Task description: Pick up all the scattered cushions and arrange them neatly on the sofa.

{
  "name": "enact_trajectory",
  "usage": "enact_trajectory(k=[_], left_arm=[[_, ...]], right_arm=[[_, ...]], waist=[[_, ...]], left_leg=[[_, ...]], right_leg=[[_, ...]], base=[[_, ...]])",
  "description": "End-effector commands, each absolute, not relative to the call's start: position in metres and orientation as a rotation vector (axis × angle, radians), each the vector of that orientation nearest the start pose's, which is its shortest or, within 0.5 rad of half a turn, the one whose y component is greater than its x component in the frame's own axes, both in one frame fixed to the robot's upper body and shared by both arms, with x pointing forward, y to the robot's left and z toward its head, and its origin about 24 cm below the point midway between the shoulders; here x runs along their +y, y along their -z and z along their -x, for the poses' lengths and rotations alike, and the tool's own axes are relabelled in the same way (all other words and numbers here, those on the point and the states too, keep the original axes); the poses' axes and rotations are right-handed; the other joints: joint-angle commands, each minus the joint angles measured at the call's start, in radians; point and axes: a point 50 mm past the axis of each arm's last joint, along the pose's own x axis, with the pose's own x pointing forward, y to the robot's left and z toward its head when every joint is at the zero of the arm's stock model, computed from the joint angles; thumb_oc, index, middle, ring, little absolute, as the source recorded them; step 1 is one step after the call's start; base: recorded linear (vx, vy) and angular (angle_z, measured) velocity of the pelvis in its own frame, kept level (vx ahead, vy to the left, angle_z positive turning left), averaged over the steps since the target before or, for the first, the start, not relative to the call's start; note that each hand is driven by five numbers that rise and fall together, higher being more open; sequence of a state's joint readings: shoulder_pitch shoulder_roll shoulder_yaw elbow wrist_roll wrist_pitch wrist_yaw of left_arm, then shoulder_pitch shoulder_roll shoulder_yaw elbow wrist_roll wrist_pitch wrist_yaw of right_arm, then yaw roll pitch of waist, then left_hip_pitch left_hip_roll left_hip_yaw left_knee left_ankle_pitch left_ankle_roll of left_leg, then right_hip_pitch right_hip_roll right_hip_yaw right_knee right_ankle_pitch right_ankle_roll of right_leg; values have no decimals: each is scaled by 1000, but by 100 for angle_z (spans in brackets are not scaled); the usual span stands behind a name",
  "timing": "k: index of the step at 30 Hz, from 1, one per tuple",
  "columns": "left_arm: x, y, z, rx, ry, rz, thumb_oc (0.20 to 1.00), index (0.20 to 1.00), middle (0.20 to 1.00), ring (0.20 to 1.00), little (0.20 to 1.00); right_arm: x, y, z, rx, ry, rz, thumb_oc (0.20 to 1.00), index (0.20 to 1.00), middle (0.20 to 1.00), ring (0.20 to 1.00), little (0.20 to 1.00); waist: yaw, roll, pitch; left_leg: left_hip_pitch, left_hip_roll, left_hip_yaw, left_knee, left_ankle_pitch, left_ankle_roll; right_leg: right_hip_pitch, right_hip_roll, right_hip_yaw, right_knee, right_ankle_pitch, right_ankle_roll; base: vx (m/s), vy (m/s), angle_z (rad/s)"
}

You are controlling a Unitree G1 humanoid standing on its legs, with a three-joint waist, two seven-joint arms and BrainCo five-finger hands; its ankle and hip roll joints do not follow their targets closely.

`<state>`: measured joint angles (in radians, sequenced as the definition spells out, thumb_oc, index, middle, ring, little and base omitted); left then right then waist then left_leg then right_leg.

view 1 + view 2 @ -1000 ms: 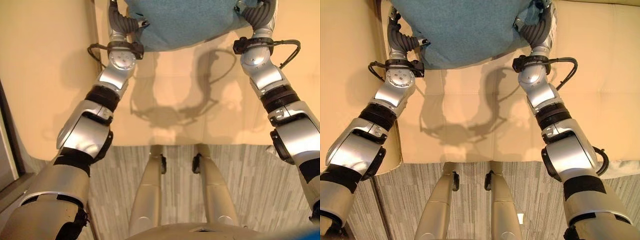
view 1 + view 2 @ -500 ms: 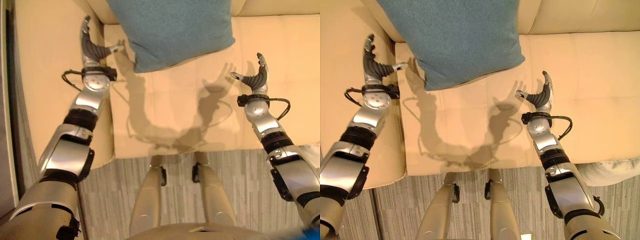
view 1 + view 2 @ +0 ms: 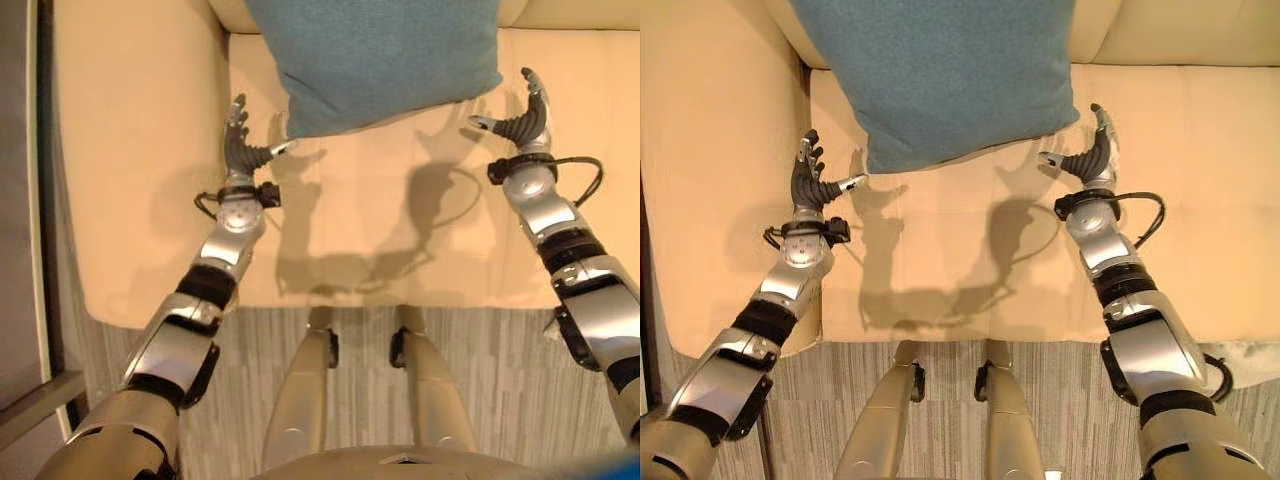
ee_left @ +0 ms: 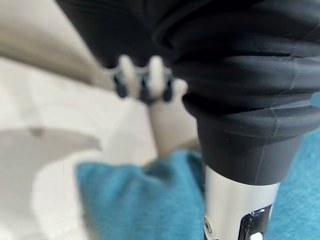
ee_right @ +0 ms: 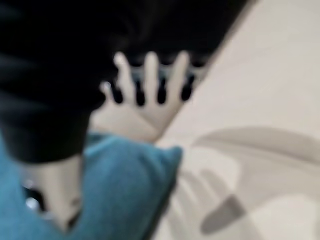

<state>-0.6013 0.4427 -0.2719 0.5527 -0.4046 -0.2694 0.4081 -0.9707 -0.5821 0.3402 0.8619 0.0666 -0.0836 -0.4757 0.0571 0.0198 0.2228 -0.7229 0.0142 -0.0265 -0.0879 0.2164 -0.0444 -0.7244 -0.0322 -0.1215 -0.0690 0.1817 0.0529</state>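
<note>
Cream sofa (image 3: 940, 260) bears teal cushion (image 3: 940, 70), top cut off.

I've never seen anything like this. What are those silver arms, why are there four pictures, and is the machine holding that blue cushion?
The arms belong to a two-legged humanoid robot tidying cushions onto a sofa. Two pictures come from a pair of cameras in its head, looking down, so they show nearly the same scene. The other two come from a camera on each wrist, looking along that robot hand from very close.

The teal cushion lies on the cream sofa, its top edge against the backrest. Nothing is held: the left robot hand and the right robot hand are open, fingers straight, one on each side of the cushion's lower corners and apart from it. Below the sofa's front edge is a striped grey floor.
</note>
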Motion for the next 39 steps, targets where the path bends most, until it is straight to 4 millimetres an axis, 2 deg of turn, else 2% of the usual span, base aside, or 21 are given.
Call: enact_trajectory(k=[1,3,4,5,6,8,13,15,20,21,22,30,39], left_arm=[[224,-115,-340,-287,-266,-37,1000,1000,1000,1000,1000],[235,-96,-322,-247,-272,-10,1000,1000,1000,1000,1000],[242,-78,-305,-202,-268,13,1000,1000,1000,1000,1000],[242,-78,-305,-202,-268,13,1000,1000,1000,1000,1000],[250,-64,-290,-162,-269,30,1000,1000,1000,1000,1000],[254,-55,-280,-132,-266,35,1000,1000,1000,1000,1000],[252,-42,-265,-82,-208,61,1000,1000,1000,1000,1000],[246,-35,-258,-57,-170,79,1000,1000,1000,1000,1000],[233,-29,-258,-36,-118,109,1000,1000,1000,1000,1000],[231,-29,-259,-34,-109,111,1000,1000,1000,1000,1000],[225,-29,-262,-33,-95,122,1000,1000,1000,1000,1000],[217,-30,-267,-37,-76,121,1000,1000,1000,1000,1000],[217,-17,-264,13,-112,113,1000,1000,1000,1000,1000]], right_arm=[[-257,-220,-391,-347,501,618,1000,1000,1000,1000,1000],[-266,-226,-390,-348,519,634,1000,1000,1000,1000,1000],[-273,-229,-388,-342,530,650,1000,1000,1000,1000,1000],[-273,-229,-388,-342,530,650,1000,1000,1000,1000,1000],[-281,-234,-387,-341,546,654,1000,1000,1000,1000,1000],[-285,-235,-387,-337,549,651,1000,1000,1000,1000,1000],[-288,-244,-386,-356,545,648,1000,1000,1000,1000,1000],[-286,-255,-385,-401,544,622,1000,1000,1000,1000,1000],[-274,-267,-388,-460,515,596,1000,1000,1000,1000,1000],[-270,-268,-388,-475,502,585,912,912,912,912,912],[-262,-271,-389,-500,485,572,200,200,200,200,200],[-237,-261,-391,-542,428,496,200,200,200,200,200],[-210,-250,-393,-559,374,442,200,200,200,200,200]], waist=[[27,-16,-28],[49,-15,-32],[68,-14,-35],[68,-14,-35],[89,-12,-43],[104,-11,-49],[142,-5,-63],[164,4,-68],[176,9,-78],[177,10,-79],[178,7,-83],[164,4,-87],[159,13,-77]], left_leg=[[-5,-15,-3,1,-44,-86],[-20,-14,-5,1,-39,-89],[-29,-15,-8,1,-35,-90],[-29,-15,-8,1,-35,-90],[-43,-16,-9,1,-31,-92],[-54,-16,-9,1,-27,-94],[-81,-22,-19,1,-23,-95],[-102,-22,-23,1,-19,-95],[-126,-23,-31,1,-10,-97],[-130,-23,-33,1,-8,-97],[-136,-25,-35,1,-10,-95],[-119,-28,-37,1,-20,-92],[-87,-29,-29,1,-29,-87]], right_leg=[[5,-34,-24,24,-85,109],[-7,-33,-29,22,-85,109],[-15,-33,-32,22,-85,109],[-15,-33,-32,22,-85,109],[-24,-33,-35,16,-84,110],[-33,-34,-40,12,-83,111],[-54,-37,-47,0,-79,117],[-71,-40,-47,-10,-75,123],[-96,-40,-45,-16,-72,129],[-100,-40,-44,-17,-72,130],[-104,-39,-44,-18,-72,130],[-89,-38,-43,-18,-76,125],[-65,-45,-41,-15,-70,121]], base=[[15,-31,9],[15,-28,7],[11,-14,6],[6,-13,8],[-1,-4,11],[5,-9,14],[10,3,6],[9,7,2],[4,2,1],[32,18,2],[0,0,0],[1,1,0],[-4,11,0]])
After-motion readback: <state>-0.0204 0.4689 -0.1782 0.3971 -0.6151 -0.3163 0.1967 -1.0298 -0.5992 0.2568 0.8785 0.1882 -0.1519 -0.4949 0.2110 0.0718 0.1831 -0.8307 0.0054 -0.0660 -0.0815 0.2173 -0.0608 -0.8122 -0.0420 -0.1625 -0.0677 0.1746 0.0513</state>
